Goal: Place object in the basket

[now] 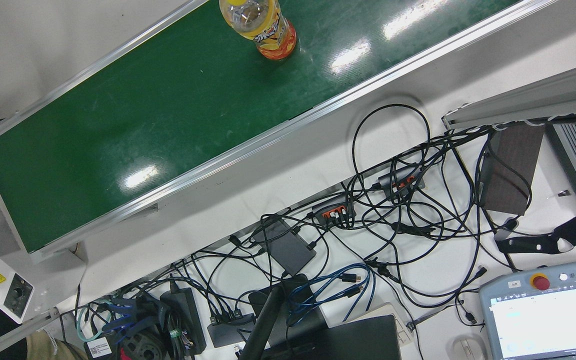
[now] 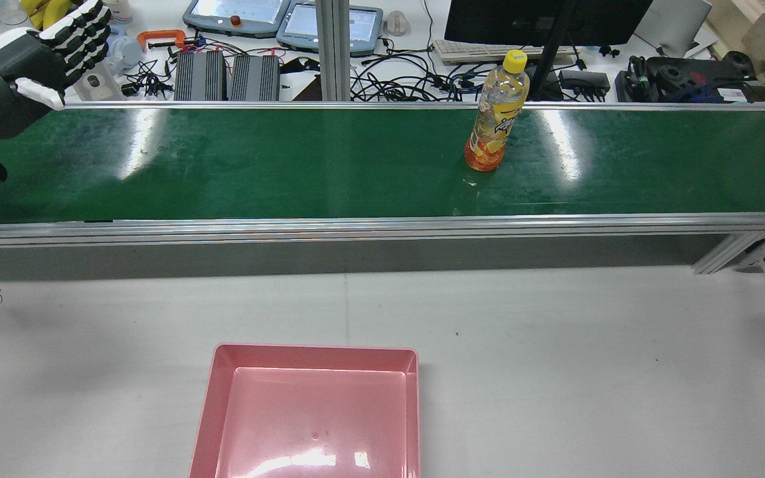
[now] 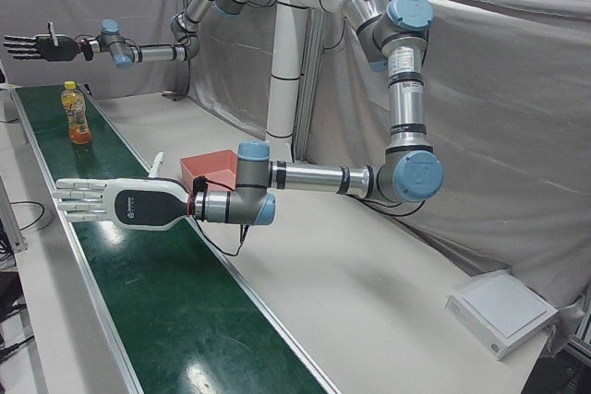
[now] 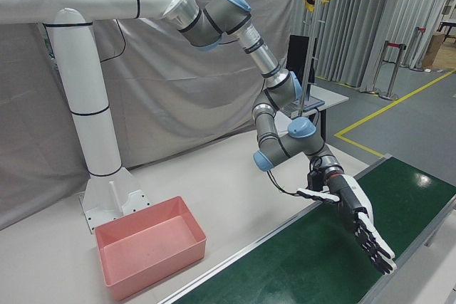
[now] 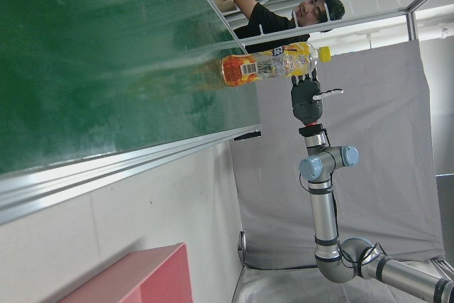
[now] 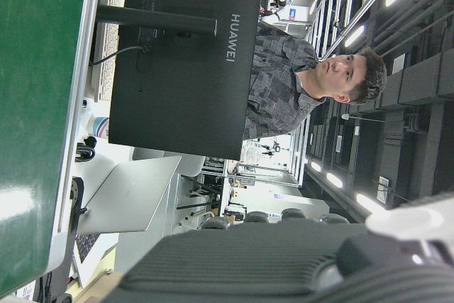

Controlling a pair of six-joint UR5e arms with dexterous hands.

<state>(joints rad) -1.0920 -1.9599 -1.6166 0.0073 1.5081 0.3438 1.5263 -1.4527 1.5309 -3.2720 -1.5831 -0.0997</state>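
Your bottle [image 2: 495, 113] stands upright on the green belt [image 2: 289, 166] — right of centre, untouched. Left hand [image 2: 37, 60] and right hand [image 3: 37, 45] both hover with fingers apart, empty. Pink basket [image 2: 309, 411] sits near.

The left arm [image 3: 323, 177] and the right arm [image 3: 152, 53] are both showing silver tube sections with pale blue caps at the joints, and they are branching from a thick white column [image 3: 286, 62] ringed with thin black bands. The left hand [image 3: 102, 202] is wearing a smooth white shell with pale fingers, a red ring is sitting at its wrist, and a thin black cable [image 3: 226, 235] is looping beneath. In the rear view its other face is showing black with white pads along the fingers. The right hand [image 3: 37, 46] is looking dark with lighter finger segments.
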